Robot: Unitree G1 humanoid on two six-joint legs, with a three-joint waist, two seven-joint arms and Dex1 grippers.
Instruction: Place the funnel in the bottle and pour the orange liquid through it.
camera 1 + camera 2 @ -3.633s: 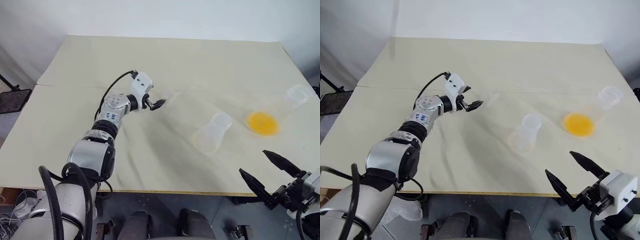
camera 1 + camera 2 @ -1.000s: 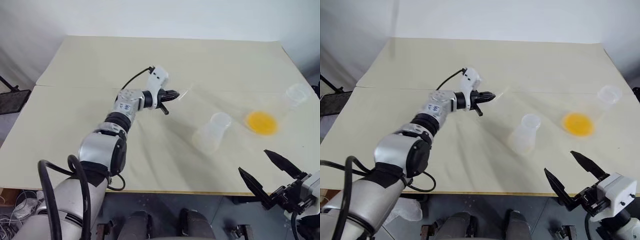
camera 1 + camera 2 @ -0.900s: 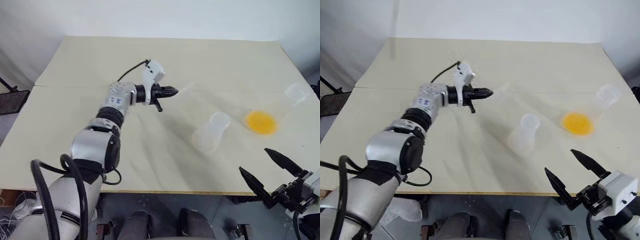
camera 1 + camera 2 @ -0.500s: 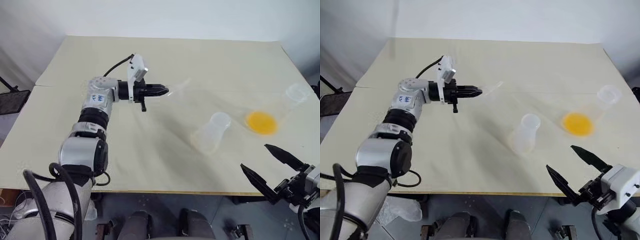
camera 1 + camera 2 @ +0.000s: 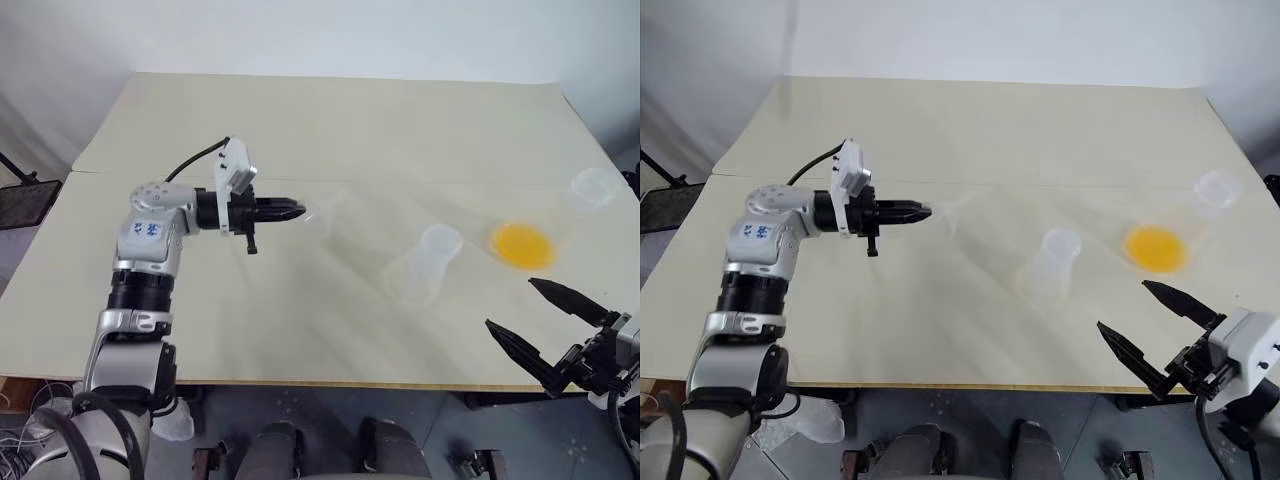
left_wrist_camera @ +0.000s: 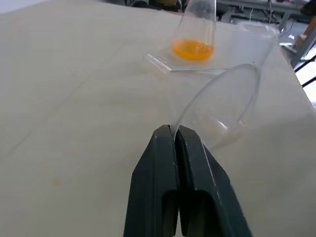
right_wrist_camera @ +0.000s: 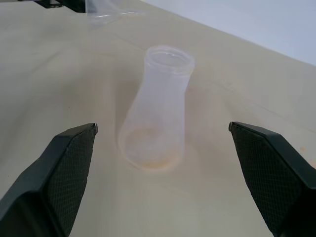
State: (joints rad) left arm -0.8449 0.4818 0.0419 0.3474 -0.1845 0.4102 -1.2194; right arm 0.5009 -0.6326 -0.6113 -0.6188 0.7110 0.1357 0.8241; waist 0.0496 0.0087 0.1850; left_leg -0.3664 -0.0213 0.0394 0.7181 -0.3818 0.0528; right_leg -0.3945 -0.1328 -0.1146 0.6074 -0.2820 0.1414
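Cream tabletop fills the scene, pale wall behind it; the left gripper reaches out level above the table's left half, its two black fingers pressed tight together on the rim of the funnel, which hangs clear of the surface beyond the tips; the bottle stands upright near the table's middle, apart from the funnel; the orange liquid sits in a clear flask further right; the right gripper hovers at the near right edge, jaws spread wide and empty, facing the bottle
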